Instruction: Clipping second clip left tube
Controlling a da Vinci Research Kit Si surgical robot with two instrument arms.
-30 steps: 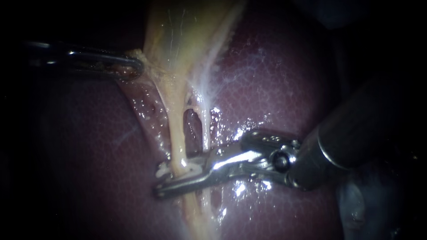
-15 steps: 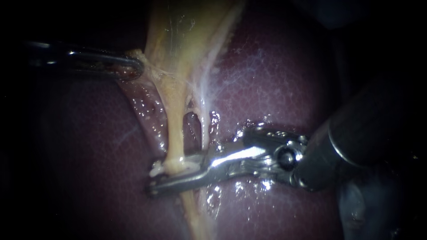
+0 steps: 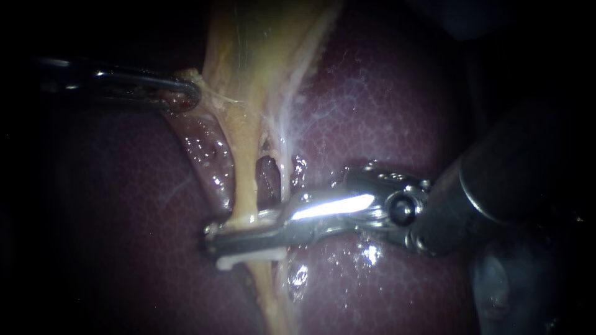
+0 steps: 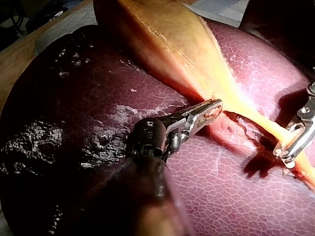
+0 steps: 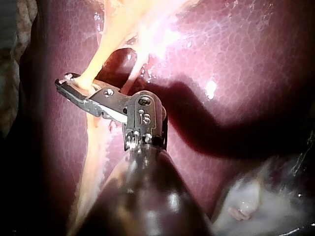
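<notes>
White edge of a clip (image 3: 248, 255) shows just beneath my right instrument (image 3: 214, 241), whose jaws are squeezed onto the yellowish left tube (image 3: 244, 186) over the dark red liver (image 3: 385, 111). My left instrument (image 3: 186, 94) has its jaws pinching the pale edge of the gallbladder (image 3: 261, 49), farther up that tube.

obstacle: right instrument (image 3: 214, 239), jaws clamped across left tube (image 3: 244, 180), bars mid-field | obstacle: left instrument (image 3: 189, 94) gripping gallbladder (image 3: 261, 49) edge, far left | gap: narrow window (image 3: 268, 177) between left tube and right tube (image 3: 286, 177) | free: bare liver (image 3: 112, 236) near left and far right
</notes>
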